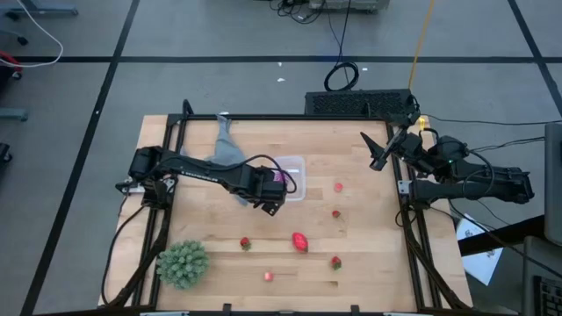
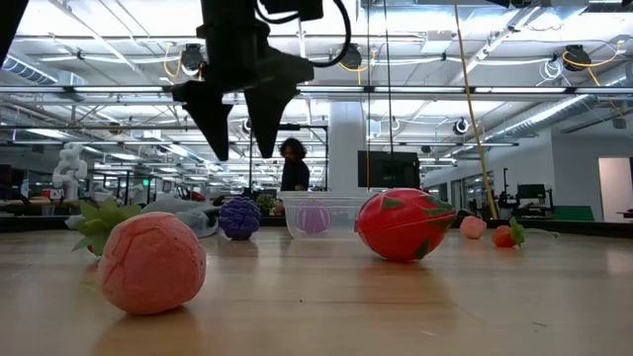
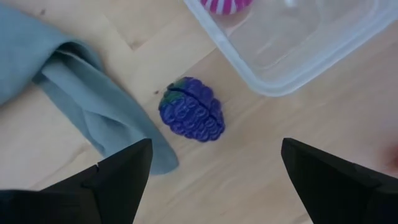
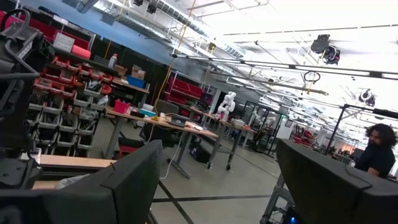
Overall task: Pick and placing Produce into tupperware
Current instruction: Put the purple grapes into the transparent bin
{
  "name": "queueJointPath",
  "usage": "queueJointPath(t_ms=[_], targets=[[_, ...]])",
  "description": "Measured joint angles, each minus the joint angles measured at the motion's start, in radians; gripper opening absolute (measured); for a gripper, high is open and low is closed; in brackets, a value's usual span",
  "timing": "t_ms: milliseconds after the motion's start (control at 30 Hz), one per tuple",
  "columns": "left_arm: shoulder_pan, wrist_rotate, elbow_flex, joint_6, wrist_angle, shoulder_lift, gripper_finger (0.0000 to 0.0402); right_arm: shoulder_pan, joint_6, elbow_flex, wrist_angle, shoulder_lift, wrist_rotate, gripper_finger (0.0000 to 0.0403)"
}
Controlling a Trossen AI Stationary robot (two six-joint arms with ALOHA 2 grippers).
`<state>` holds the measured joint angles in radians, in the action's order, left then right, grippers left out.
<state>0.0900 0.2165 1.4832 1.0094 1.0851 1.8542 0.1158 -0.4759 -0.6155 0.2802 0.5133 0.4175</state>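
Note:
My left gripper (image 1: 269,197) (image 3: 216,149) is open and points down above the dark blue-purple fruit (image 3: 193,116) (image 2: 239,218), well clear of it in the low view (image 2: 240,124). That fruit lies on the wood between the grey cloth (image 3: 74,93) and the clear tupperware (image 1: 290,178) (image 3: 292,43). A magenta fruit (image 3: 225,5) (image 2: 313,216) lies inside the tupperware. Several small red berries (image 1: 338,186) (image 1: 245,243) and a larger red-pink fruit (image 1: 300,241) (image 2: 401,225) lie scattered on the table. My right gripper (image 1: 373,154) (image 4: 219,149) is open and raised by the table's right far corner.
The green spiky ball (image 1: 183,263) sits near the table's near left corner. The grey cloth (image 1: 226,145) trails toward the far edge, left of the tupperware. A black frame (image 1: 413,246) runs along the table's sides. A person (image 2: 293,163) stands in the room beyond.

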Motion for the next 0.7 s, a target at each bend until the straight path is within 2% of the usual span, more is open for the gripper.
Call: queueJointPath(t_ms=[233,700], targets=[[-0.025,0.000,-0.051,-0.047,-0.091,0.000,0.0363,0.000,0.000,0.000,0.000,0.000,0.000,0.0309],[-0.068,-0.008,-0.117,-0.098,-0.134,0.000,0.0363,0.000,0.001,0.000,0.000,0.000,0.000,0.0309]])
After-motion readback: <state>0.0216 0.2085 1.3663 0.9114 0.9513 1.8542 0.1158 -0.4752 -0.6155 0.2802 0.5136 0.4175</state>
